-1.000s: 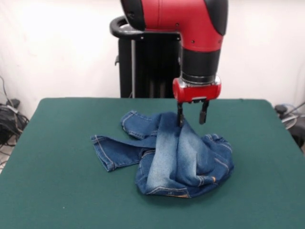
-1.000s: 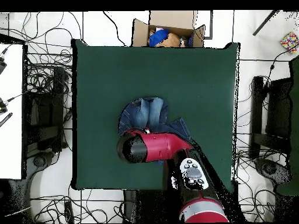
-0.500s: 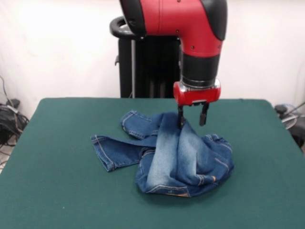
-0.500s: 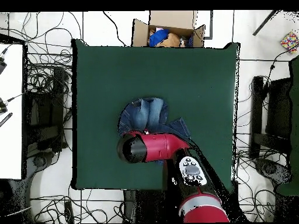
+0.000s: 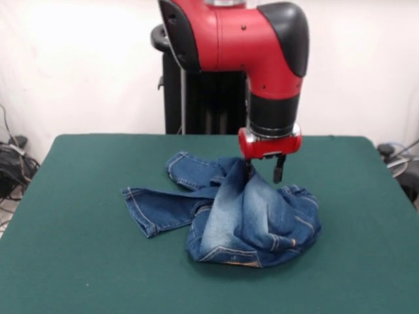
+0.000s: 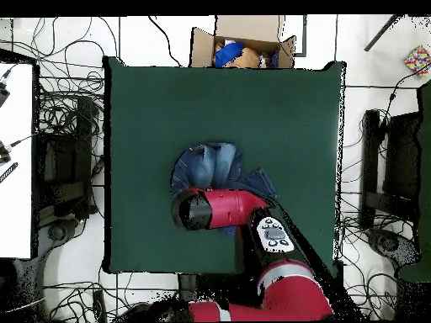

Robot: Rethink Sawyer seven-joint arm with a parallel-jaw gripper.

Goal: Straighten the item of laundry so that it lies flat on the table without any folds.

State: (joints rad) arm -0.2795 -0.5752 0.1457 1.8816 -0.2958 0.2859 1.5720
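Green felt covers the desk (image 5: pixel 78 216), where the jeans (image 5: pixel 242 216) lie bunched near its middle, legs crossed and folded. Flattening looks barely begun: the pincer (image 5: pixel 262 169), fingers apart, straddles a raised fold at the heap's top.

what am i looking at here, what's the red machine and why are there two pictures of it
The red and black machine is a robot arm. At its lower end sits a gripper, a small two-fingered clamp for picking things up.

Both pictures show the same moment. One camera stands across the table and faces the robot; the other hangs above and looks straight down, so there the arm covers part of the scene.

On the green table lies a small pair of jeans, bunched up and folded over itself, with one leg stretching out to the side. The gripper is down at the top of the heap; one finger shows beside the cloth and the other is against a raised fold. Whether it really has hold of the cloth I cannot tell.

Beyond the table, the overhead view shows an open cardboard box and many cables on the floor.
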